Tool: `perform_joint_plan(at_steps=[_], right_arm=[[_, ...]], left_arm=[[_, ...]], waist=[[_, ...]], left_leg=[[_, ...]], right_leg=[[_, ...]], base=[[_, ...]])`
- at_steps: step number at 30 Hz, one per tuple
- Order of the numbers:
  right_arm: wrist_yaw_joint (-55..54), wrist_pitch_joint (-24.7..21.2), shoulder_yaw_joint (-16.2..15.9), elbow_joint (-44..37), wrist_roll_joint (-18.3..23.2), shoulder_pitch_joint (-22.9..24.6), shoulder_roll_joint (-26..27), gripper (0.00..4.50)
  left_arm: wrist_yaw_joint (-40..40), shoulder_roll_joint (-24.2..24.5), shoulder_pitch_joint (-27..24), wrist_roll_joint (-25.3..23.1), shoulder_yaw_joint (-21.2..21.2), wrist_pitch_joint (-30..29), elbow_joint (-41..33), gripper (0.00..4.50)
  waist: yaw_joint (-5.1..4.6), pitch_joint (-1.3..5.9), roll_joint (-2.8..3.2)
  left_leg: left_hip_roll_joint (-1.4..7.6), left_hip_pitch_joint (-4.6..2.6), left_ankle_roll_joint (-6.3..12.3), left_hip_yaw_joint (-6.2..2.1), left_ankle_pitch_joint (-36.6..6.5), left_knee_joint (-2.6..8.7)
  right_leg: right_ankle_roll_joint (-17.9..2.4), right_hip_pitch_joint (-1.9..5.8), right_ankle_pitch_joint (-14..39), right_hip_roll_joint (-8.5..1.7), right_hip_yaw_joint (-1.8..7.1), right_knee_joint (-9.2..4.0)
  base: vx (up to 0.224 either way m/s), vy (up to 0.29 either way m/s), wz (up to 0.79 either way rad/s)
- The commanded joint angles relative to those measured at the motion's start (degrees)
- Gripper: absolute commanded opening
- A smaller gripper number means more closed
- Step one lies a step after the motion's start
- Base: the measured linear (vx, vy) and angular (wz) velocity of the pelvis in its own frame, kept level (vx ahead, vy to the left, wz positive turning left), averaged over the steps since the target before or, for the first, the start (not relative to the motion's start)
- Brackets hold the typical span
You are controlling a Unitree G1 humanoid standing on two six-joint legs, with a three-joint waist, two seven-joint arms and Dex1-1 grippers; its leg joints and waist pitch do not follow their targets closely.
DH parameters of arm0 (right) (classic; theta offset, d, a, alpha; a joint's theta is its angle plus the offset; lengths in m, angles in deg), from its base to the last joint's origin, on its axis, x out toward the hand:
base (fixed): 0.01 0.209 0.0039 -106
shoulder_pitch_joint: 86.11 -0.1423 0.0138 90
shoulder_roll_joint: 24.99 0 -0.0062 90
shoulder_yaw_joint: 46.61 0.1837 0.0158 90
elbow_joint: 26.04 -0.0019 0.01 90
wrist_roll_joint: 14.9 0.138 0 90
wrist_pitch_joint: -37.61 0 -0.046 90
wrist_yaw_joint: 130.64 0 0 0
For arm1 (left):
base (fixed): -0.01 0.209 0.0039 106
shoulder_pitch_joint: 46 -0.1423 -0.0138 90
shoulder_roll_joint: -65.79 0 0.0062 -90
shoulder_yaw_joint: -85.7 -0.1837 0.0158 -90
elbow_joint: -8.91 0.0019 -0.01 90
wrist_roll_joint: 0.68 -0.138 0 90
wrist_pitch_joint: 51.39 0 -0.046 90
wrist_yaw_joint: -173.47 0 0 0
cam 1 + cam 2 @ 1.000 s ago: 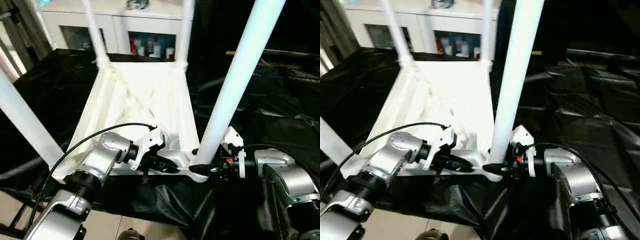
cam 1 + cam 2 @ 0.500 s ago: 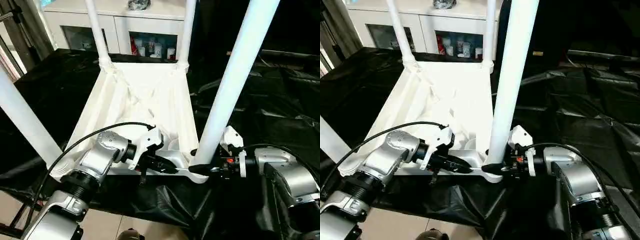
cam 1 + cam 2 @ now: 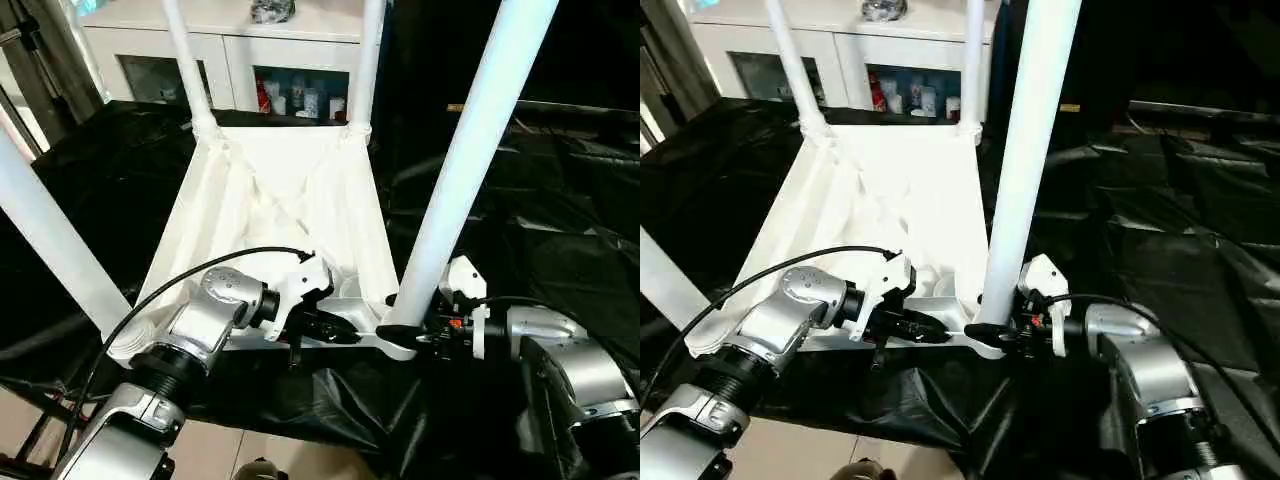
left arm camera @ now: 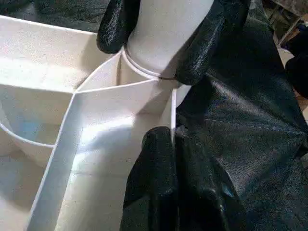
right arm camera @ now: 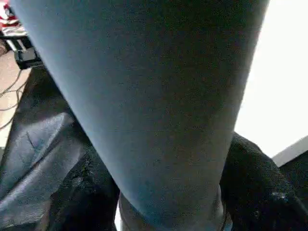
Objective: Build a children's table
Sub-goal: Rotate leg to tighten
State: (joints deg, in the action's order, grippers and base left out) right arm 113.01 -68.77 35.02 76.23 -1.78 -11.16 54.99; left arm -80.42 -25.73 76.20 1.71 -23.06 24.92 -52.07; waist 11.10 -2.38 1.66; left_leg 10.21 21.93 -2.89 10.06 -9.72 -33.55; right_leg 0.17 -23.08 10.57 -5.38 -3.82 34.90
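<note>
text: none readable | labels: none | numbers: none

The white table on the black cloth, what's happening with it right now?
The tabletop lies underside up on the black-draped work table, with all four legs standing in its corner sockets. The right tool is clamped around the base of the near right leg, right at its socket. The left tool is shut on the tabletop's near edge wall beside that corner, steadying it.
</note>
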Motion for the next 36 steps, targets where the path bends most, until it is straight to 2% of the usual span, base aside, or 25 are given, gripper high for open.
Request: perform_joint_plan(at_steps=[1, 8, 16, 19, 21, 22, 23, 24, 25, 27, 28, 29, 30, 31, 32, 33, 34, 36], right_arm=[[0.6, -1.1, -3.0, 0.8, -0.9, 0.7, 0.9, 2.87], [1.4, -1.8, -3.3, 0.8, -0.3, 0.6, 0.7, 2.43], [1.1, -1.7, -3.6, 0.5, -0.4, 1.2, 0.7, 2.40], [-7.8, -1.9, -1.3, 3.2, -2.1, 0.6, 4.3, 2.40], [-18.8, -3.3, 0.9, 7.6, -4.3, -0.7, 8.9, 2.37], [-19.4, -3.4, 1.0, 7.9, -4.4, -0.8, 9.2, 2.37], [-24.9, -3.1, 2.5, 10.3, -4.7, -1.4, 12.1, 2.36], [-25.4, -3.0, 2.7, 10.5, -4.7, -1.5, 12.4, 2.36], [-31.4, -3.7, 4.6, 12.8, -4.3, -2.7, 15.9, 2.36], [-36.2, -3.2, 5.3, 14.6, -5.1, -3.8, 18.2, 2.35], [-36.7, -3.1, 5.0, 15.0, -5.5, -4.2, 18.5, 2.35], [-37.8, -2.7, 4.2, 16.0, -6.7, -5.0, 19.1, 2.35], [-37.9, -2.6, 4.2, 16.1, -6.8, -5.1, 19.2, 2.35], [-39.4, -1.3, 4.2, 17.8, -7.7, -7.0, 20.4, 2.35], [-40.1, -0.7, 4.6, 18.5, -7.8, -7.7, 20.9, 2.70], [-40.2, -0.5, 5.4, 18.9, -7.1, -8.5, 21.5, 2.91], [-40.1, -0.5, 5.9, 19.1, -6.5, -9.0, 22.0, 2.91], [-38.8, -0.8, 5.9, 18.9, -6.1, -9.2, 21.9, 3.09]], left_arm=[[0.7, -2.2, 2.0, 2.5, 1.1, 1.4, -1.7, 0.00], [0.9, -2.0, 2.0, 2.6, 1.2, 1.3, -1.8, 0.00], [1.4, -2.1, 1.7, 2.5, 1.3, 1.4, -1.9, 0.00], [5.8, -3.4, 2.0, 1.5, 2.1, 1.8, -0.5, 0.00], [11.3, -5.6, 2.9, 0.3, 2.9, 1.8, 1.6, 0.00], [11.8, -5.8, 3.0, 0.1, 3.0, 1.7, 1.7, 0.00], [16.5, -7.9, 3.9, -0.7, 3.5, 1.2, 3.4, 0.00], [16.9, -8.1, 4.0, -0.8, 3.5, 1.1, 3.5, 0.00], [22.5, -10.9, 5.3, -1.6, 4.3, 1.0, 5.9, 0.00], [26.0, -13.2, 6.2, -1.9, 4.7, 1.1, 7.5, 0.00], [26.8, -13.8, 6.4, -2.0, 4.7, 1.1, 7.9, 0.00], [28.8, -15.1, 7.0, -2.1, 4.7, 1.2, 8.7, 0.00], [29.0, -15.3, 7.1, -2.1, 4.7, 1.3, 8.8, 0.00], [30.2, -17.2, 7.8, -2.5, 4.3, 2.3, 9.7, 0.00], [30.2, -17.8, 8.1, -2.6, 4.2, 2.7, 10.0, 0.00], [30.0, -18.4, 8.4, -2.8, 3.9, 3.2, 10.4, 0.00], [29.8, -18.6, 8.6, -2.9, 3.8, 3.5, 10.6, 0.00], [29.0, -18.5, 8.6, -2.9, 3.6, 3.8, 10.6, 0.00]], waist=[[-0.28, 3.30, -0.65], [-0.27, 3.29, -0.71], [-0.33, 3.26, -0.83], [-0.42, 3.16, -0.92], [-1.26, 2.96, -1.06], [-1.65, 2.95, -1.20], [-2.14, 2.76, -1.10], [-2.63, 2.64, -1.09], [-2.88, 2.54, -0.97], [-3.46, 2.40, -1.02], [-3.53, 2.45, -1.05], [-3.49, 2.55, -1.03], [-3.43, 2.64, -1.02], [-3.57, 2.71, -0.70], [-3.52, 2.88, -0.72], [-3.46, 3.01, -0.58], [-3.57, 3.07, -0.67], [-3.42, 3.31, -0.63]], left_leg=[[3.14, -0.88, 1.90, -1.06, -15.2, 4.33], [3.19, -0.93, 1.91, -1.07, -15.3, 4.36], [3.19, -0.89, 2.04, -1.06, -15.1, 4.36], [3.16, -0.87, 1.56, -1.10, -15.4, 4.46], [2.88, -0.93, 0.01, -1.24, -17.1, 4.79], [2.85, -0.93, -0.27, -1.26, -17.8, 4.85], [2.73, -0.93, -0.88, -1.40, -19.3, 5.02], [2.70, -1.41, -1.41, -1.42, -21.4, 5.04], [2.68, -1.41, -1.55, -1.57, -22.4, 5.09], [2.40, -1.77, -2.01, -1.79, -24.4, 5.08], [2.38, -1.74, -1.92, -1.81, -24.2, 5.08], [2.47, -1.44, -1.50, -1.83, -23.0, 5.26], [2.49, -1.55, -1.34, -1.77, -22.8, 5.29], [2.48, -1.61, -1.25, -1.60, -22.4, 5.30], [2.54, -1.40, -1.02, -1.66, -21.2, 5.43], [2.55, -1.37, -0.93, -1.58, -20.4, 5.37], [2.52, -1.36, -0.67, -1.45, -19.8, 5.32], [2.57, -1.16, 0.27, -1.29, -16.9, 5.07]], right_leg=[[-11.4, 2.50, 14.3, -3.85, 2.53, -4.52], [-11.3, 2.48, 14.8, -3.86, 2.55, -4.55], [-11.2, 2.47, 15.0, -3.84, 2.55, -4.53], [-10.8, 2.26, 16.5, -3.94, 2.60, -4.67], [-9.8, 2.23, 20.2, -4.02, 2.43, -5.13], [-9.6, 2.21, 21.0, -3.96, 2.41, -5.16], [-8.6, 2.19, 23.7, -4.02, 2.32, -5.47], [-7.9, 1.84, 26.5, -4.12, 2.31, -5.91], [-7.6, 1.90, 27.9, -4.19, 2.26, -6.04], [-5.6, 1.66, 32.7, -4.22, 2.13, -6.79], [-5.3, 1.69, 33.0, -4.24, 2.15, -6.82], [-4.9, 1.89, 31.2, -4.14, 2.26, -6.85], [-4.9, 1.89, 30.3, -4.04, 2.27, -6.79], [-5.5, 1.76, 28.2, -3.91, 2.39, -6.72], [-6.1, 2.24, 25.5, -3.89, 2.34, -6.46], [-6.4, 2.24, 23.7, -3.83, 2.42, -6.27], [-6.9, 2.22, 22.1, -3.77, 2.50, -6.18], [-9.0, 2.66, 15.6, -3.68, 2.50, -5.52]], base=[[0.000, 0.000, 0.00], [0.000, 0.000, 0.00], [0.000, 0.000, 0.00], [0.000, 0.000, 0.00], [0.000, 0.000, 0.00], [0.000, 0.000, 0.00], [0.000, 0.000, 0.00], [0.000, 0.000, 0.00], [0.000, 0.000, 0.00], [0.000, 0.000, 0.00], [0.000, 0.000, 0.00], [0.000, 0.000, 0.00], [0.000, 0.000, 0.00], [0.000, 0.000, 0.00], [0.000, 0.000, 0.00], [0.000, 0.000, 0.00], [0.000, 0.000, 0.00], [0.000, 0.000, 0.00]])
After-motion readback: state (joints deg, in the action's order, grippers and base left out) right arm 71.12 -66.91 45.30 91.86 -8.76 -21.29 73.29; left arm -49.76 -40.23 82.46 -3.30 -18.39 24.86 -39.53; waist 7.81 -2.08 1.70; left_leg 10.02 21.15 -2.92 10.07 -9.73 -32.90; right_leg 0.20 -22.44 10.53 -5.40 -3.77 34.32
